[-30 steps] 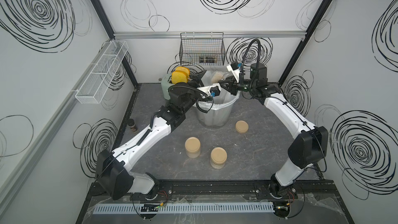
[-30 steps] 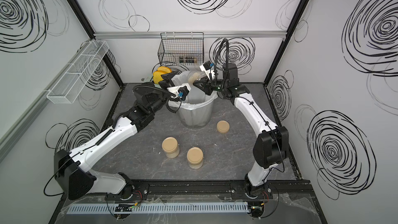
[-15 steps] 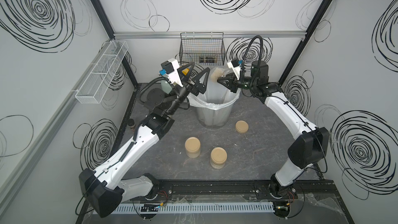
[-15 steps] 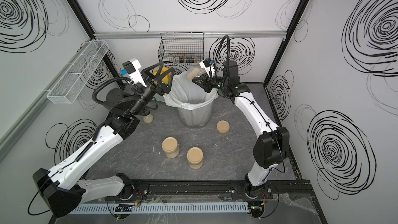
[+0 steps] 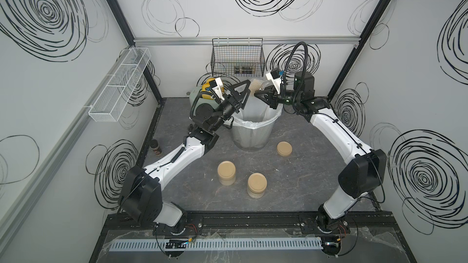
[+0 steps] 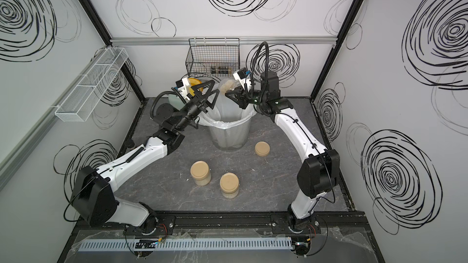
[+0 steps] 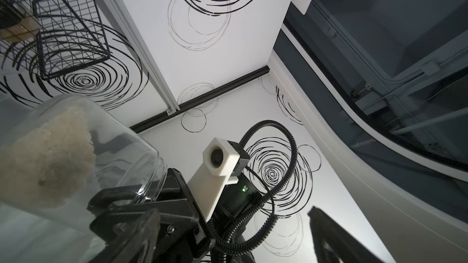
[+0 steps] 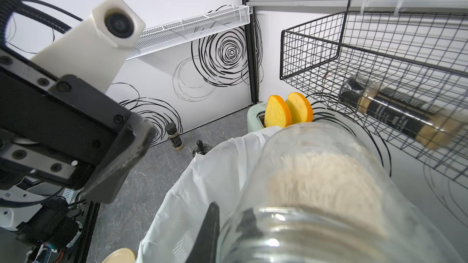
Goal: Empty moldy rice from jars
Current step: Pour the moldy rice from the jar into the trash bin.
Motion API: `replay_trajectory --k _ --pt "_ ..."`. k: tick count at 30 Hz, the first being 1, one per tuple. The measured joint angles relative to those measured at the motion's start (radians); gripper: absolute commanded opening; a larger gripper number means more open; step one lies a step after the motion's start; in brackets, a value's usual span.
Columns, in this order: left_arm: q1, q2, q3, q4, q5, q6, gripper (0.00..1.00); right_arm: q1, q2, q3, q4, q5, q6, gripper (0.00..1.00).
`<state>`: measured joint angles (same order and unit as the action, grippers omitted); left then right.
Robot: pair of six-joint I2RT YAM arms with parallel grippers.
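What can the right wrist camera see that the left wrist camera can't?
Only the right wrist view shows the pale green toaster with two yellow slices, the small spice bottle on the floor and the white mesh shelf. Only the left wrist view shows the right arm's camera, its ribbed black cable and the room above the cell. Both show the clear jar with clumped rice inside, and the black wire basket.

Two lidded jars (image 5: 226,173) (image 5: 257,184) stand on the worktop (image 5: 304,185), and the right gripper holds one open jar (image 8: 316,236). One loose lid (image 5: 284,148), one bin (image 5: 253,135), one toaster (image 8: 254,122), two small bottles (image 5: 156,147) (image 5: 244,70), two wire baskets (image 5: 238,56) (image 5: 121,89).
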<state>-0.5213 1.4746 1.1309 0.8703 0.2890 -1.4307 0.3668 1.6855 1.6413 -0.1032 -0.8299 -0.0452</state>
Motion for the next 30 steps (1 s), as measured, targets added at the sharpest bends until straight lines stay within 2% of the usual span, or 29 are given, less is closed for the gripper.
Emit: replay_trajectory --k 4,7,18,30 --pt "-0.002 0.015 -0.001 0.013 0.006 -0.113 0.96 0.0 0.0 0.0 0.021 -0.001 0.003 0.0" --pt "-0.004 0.014 -0.004 -0.022 -0.002 -0.152 0.96 0.004 -0.001 0.0 0.042 -0.002 0.008 0.0" --pt "-0.003 0.041 0.023 -0.209 -0.02 -0.162 0.96 0.045 -0.018 -0.005 0.069 -0.031 0.019 0.0" --pt "0.008 0.096 0.054 -0.224 -0.019 -0.159 0.96 0.092 -0.09 -0.097 0.099 -0.039 0.017 0.0"
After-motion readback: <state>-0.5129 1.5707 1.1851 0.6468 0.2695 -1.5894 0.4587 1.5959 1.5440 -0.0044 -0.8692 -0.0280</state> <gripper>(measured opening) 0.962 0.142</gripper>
